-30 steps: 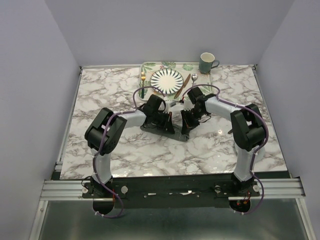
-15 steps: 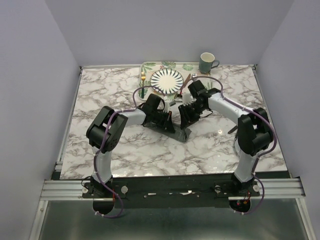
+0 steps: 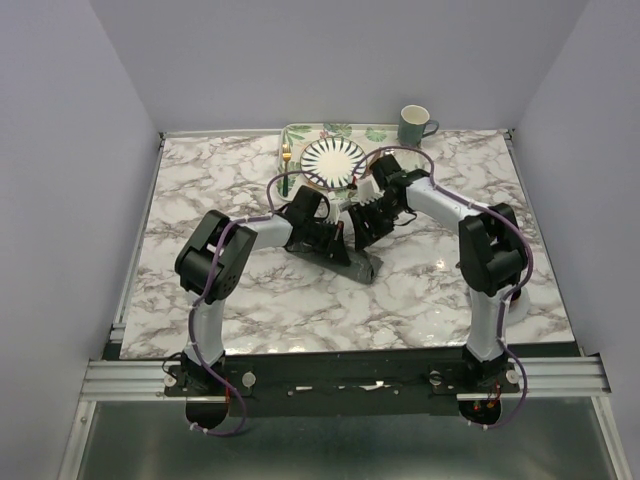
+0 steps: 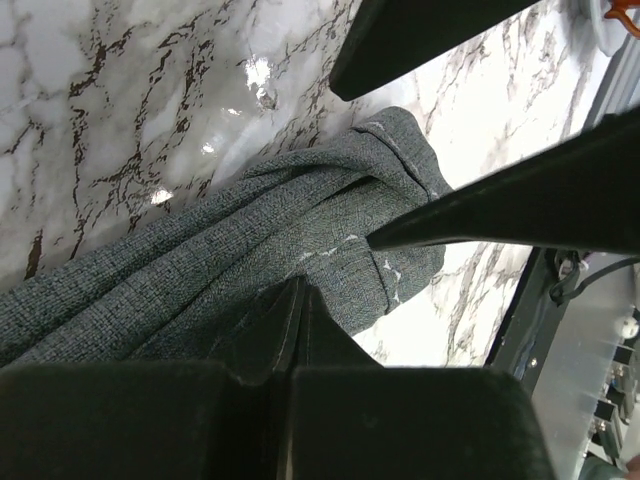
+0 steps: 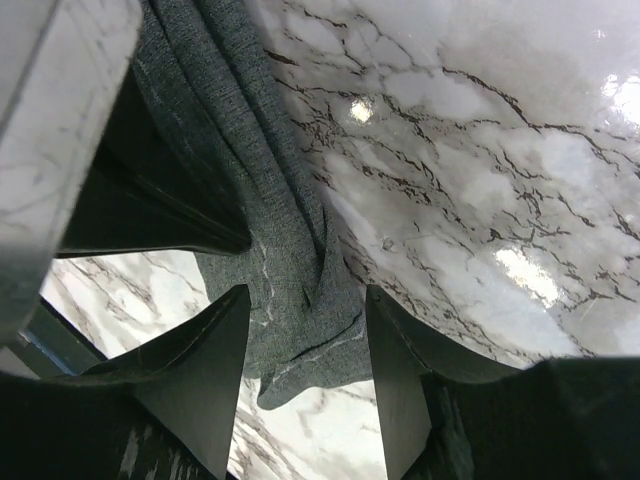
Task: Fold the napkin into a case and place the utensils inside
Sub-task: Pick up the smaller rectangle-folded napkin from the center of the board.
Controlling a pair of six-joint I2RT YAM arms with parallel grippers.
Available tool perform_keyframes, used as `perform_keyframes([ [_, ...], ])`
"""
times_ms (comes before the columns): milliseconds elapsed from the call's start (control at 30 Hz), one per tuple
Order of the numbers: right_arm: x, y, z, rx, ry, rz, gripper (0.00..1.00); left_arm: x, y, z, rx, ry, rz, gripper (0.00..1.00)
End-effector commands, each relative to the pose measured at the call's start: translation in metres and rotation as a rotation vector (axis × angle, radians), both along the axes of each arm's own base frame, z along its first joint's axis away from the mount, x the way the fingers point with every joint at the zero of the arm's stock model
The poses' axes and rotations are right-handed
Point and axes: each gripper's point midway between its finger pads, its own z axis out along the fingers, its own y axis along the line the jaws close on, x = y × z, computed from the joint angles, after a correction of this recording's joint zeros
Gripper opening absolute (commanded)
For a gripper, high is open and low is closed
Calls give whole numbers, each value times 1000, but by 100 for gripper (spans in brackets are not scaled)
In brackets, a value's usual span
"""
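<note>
Nearest, along the table's front edge: both arm bases, bolted side by side, reaching inward over the white, grey-veined marble table (image 3: 200, 190).

Around mid-table, under both wrists: the dark grey woven napkin with its thin pale stitched border (image 3: 366, 268). Lies bunched into a long rumpled strip on the marble, not yet a tidy case. Shows one rounded, folded-over end poking toward the near right in the overhead view.

At the left gripper (image 4: 298, 300): pressed fully shut, fingertips together, pinching a fold of that napkin. Comes in from the left, low over the cloth.

At the right gripper (image 5: 306, 295): parted, clamping nothing. Straddles the strip with one black finger (image 5: 215, 380) on either side and the cloth loose between. Sits just beside the left gripper, slightly farther back, nearly touching it in the overhead view.

Farther back, against the far edge: a rectangular tray printed with green leaves (image 3: 300, 132). Carries a round white plate with dark radial stripes (image 3: 334, 160). Just left of the plate: a slim gold fork with a dark green handle (image 3: 286, 158), lying lengthwise, handle toward the near side. Right of the plate: screened by the right arm, so cannot tell what lies there.

Farthest, just right of the tray: a dark teal ceramic mug (image 3: 412, 126), upright, handle pointing right.
</note>
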Motion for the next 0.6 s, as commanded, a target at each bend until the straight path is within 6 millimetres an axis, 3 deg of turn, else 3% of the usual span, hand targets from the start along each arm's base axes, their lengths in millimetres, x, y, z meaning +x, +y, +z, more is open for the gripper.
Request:
perform_keyframes([
  [0,4,3,-10,18,-13,28,57,-3,20,-45,135,40,25,0],
  [433,-23,0,-33,43,57,36,53,0,16,-45,124,50,38,0],
  [567,-26,-3,-39,37,66,35,42,0,17,-46,123,57,40,0],
])
